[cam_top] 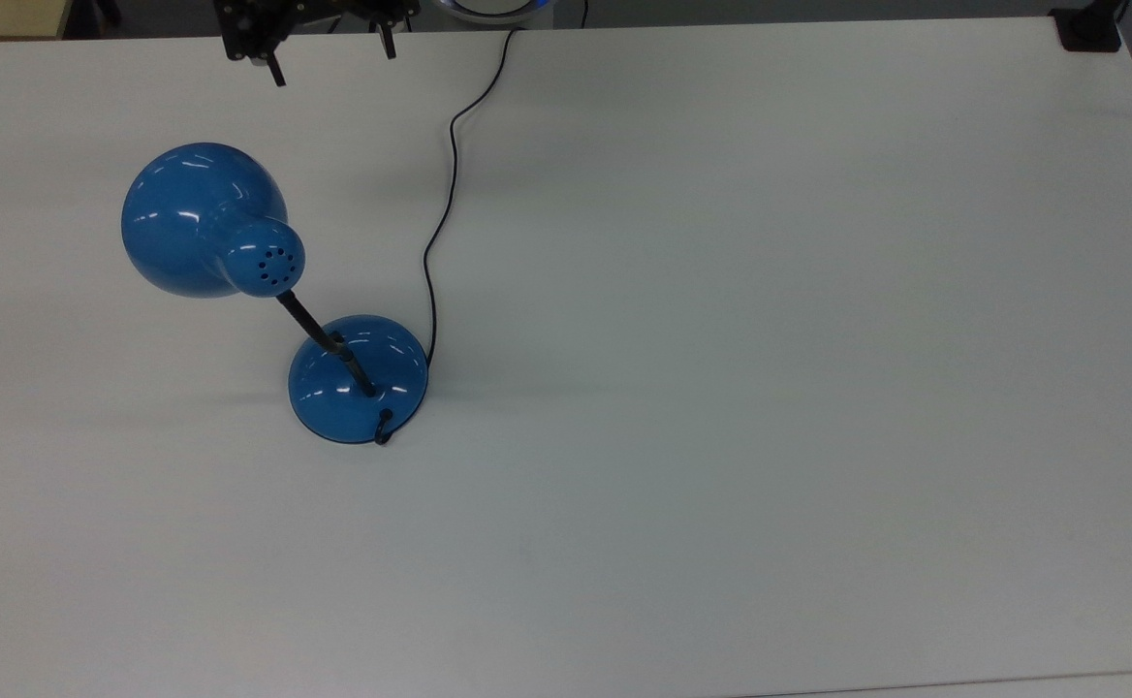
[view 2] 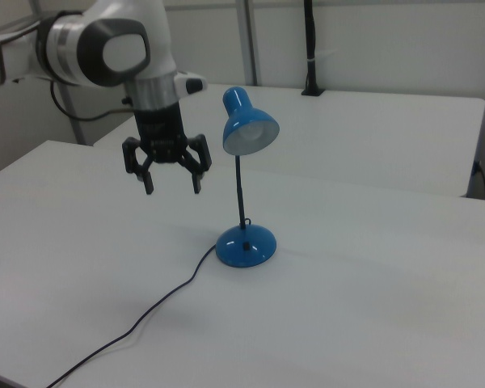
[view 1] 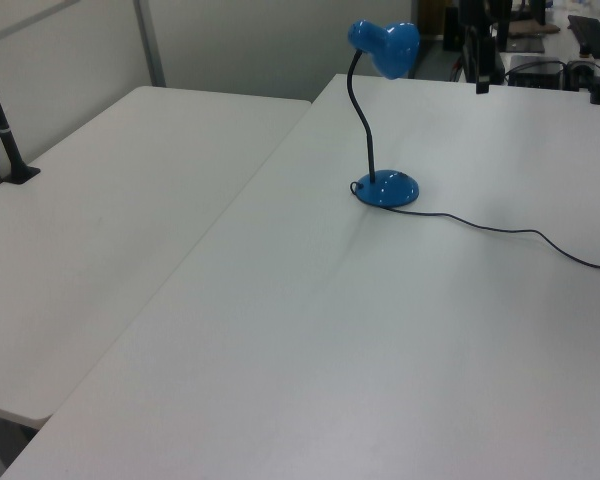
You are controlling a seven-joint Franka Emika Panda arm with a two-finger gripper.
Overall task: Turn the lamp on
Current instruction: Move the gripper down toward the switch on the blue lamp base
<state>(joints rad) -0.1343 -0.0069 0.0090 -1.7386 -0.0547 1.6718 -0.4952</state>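
Note:
The lamp stands on the white table (cam_top: pixel 770 339), with its glossy blue dome shade (cam_top: pixel 203 221) on a thin black neck over a round blue base (cam_top: pixel 360 378). No glow comes from the shade (view 2: pixel 249 129). Its black cord (cam_top: pixel 442 223) runs from the base to the table's far edge in the top view. My gripper (view 2: pixel 172 187) hangs open and empty above the table, to the right view's left of the shade and level with its lower rim. In the top view my gripper (cam_top: pixel 332 62) sits at the upper edge, well apart from the lamp. The lamp base (view 1: pixel 386 189) also shows in the left view.
A second white table (view 1: pixel 110 200) joins on the left view's left, with a black clamped post (view 1: pixel 5 125) at its edge. A black clamp (cam_top: pixel 1089 29) sits at the top view's upper right corner. The cord (view 2: pixel 145 323) trails across the table toward the right view's lower left.

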